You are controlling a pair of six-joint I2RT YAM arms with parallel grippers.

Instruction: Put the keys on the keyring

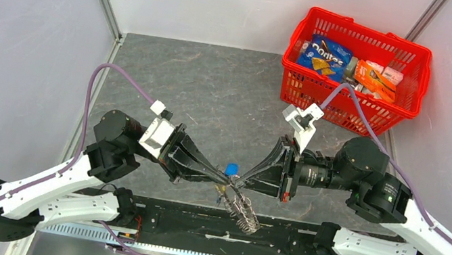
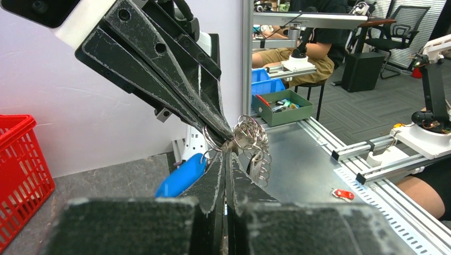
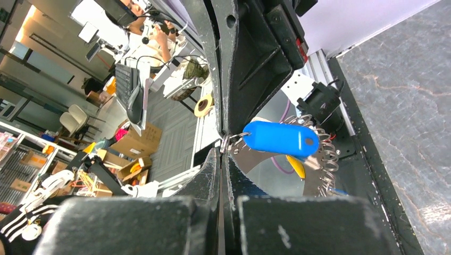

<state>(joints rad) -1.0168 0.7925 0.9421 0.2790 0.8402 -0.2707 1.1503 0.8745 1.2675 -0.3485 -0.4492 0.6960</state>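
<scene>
From my overhead feed, nearest me the keyring (image 1: 243,210) dangles off the crowded fingertips, its long axis running 11 to 5 o'clock, its lower end over the black rail at the table's near edge. Just above it the left gripper (image 1: 223,182) and right gripper (image 1: 240,182) meet tip to tip, and the key (image 1: 231,169) shows only as a blue tag at 12 o'clock of that junction. The left wrist feed adds what the overhead cannot: my left fingers (image 2: 215,180) are pressed together with barely a sliver between them, the keyring's wire loops (image 2: 251,139) bunch at 1 o'clock of their tips, and the tag slants away toward 8 o'clock. The right wrist feed shows the yellow tag (image 3: 296,166) under the blue one, which lies 9 to 3 o'clock, its small ring end touching my shut right fingers (image 3: 210,175), its hole end at 3. Which pair pinches which piece I cannot tell. Farthest off, at 1 o'clock, sits a red basket (image 1: 406,94) of snack packets.
</scene>
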